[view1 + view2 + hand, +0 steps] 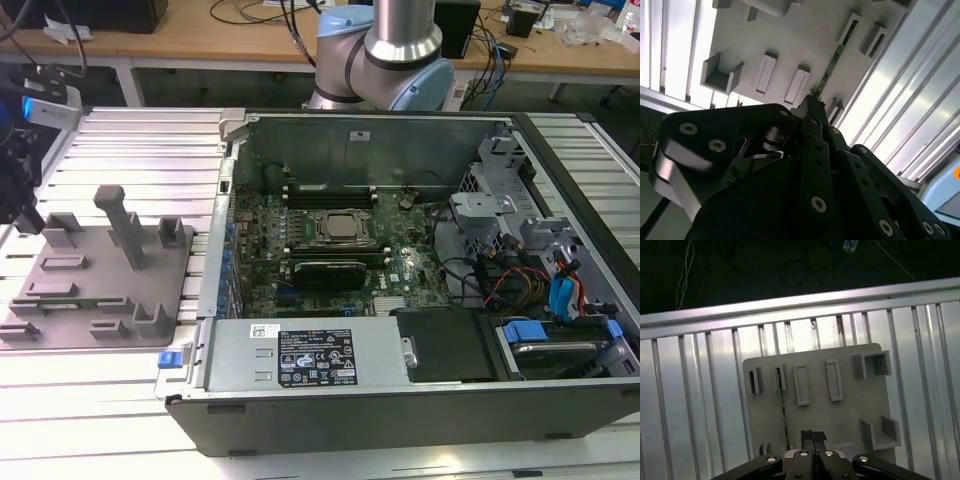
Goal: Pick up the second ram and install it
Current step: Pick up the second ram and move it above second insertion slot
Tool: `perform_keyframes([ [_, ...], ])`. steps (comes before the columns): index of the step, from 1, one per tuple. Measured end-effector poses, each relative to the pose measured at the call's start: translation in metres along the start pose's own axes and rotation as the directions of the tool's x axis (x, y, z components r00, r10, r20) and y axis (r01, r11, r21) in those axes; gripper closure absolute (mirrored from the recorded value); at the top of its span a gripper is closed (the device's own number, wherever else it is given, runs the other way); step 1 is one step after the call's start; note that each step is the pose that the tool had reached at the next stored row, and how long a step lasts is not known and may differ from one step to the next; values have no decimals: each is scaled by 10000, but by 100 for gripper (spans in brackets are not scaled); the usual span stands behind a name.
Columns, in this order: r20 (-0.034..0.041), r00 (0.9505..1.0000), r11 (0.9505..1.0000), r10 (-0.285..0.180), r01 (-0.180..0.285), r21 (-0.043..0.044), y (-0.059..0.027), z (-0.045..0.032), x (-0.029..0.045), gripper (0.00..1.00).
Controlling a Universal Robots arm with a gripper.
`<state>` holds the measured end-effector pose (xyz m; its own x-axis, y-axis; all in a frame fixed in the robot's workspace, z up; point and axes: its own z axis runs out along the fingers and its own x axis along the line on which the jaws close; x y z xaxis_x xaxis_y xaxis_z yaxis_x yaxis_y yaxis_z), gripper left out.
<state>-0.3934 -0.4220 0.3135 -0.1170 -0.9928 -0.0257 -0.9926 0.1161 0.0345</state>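
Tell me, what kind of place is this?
Most likely a robotics lab or workshop for putting computers together. An open computer case lies on a ribbed metal table, a robot arm stands behind it, and a wooden bench runs along the back.

Arm's base joint (pixel 402 48) stands upright at the rear. Gripper (pixel 813 436) points downward at the exterior view's left, fingers (pixel 807 437) pressed together.

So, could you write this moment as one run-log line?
claw: shut, empty, over grey fixture plate | second ram: in plate slot, not gripped
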Motion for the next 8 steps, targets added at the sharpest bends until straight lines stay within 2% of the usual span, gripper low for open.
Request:
perform_keyframes([
  [3, -4, 9999, 9999, -141, 141, -4, -5, 64, 33, 92],
  [6, -14, 9993, 9993, -381, 380, -16, -12, 162, 72, 92],
  [8, -16, 9989, 9989, -472, 472, -20, -14, 187, 80, 92],
])
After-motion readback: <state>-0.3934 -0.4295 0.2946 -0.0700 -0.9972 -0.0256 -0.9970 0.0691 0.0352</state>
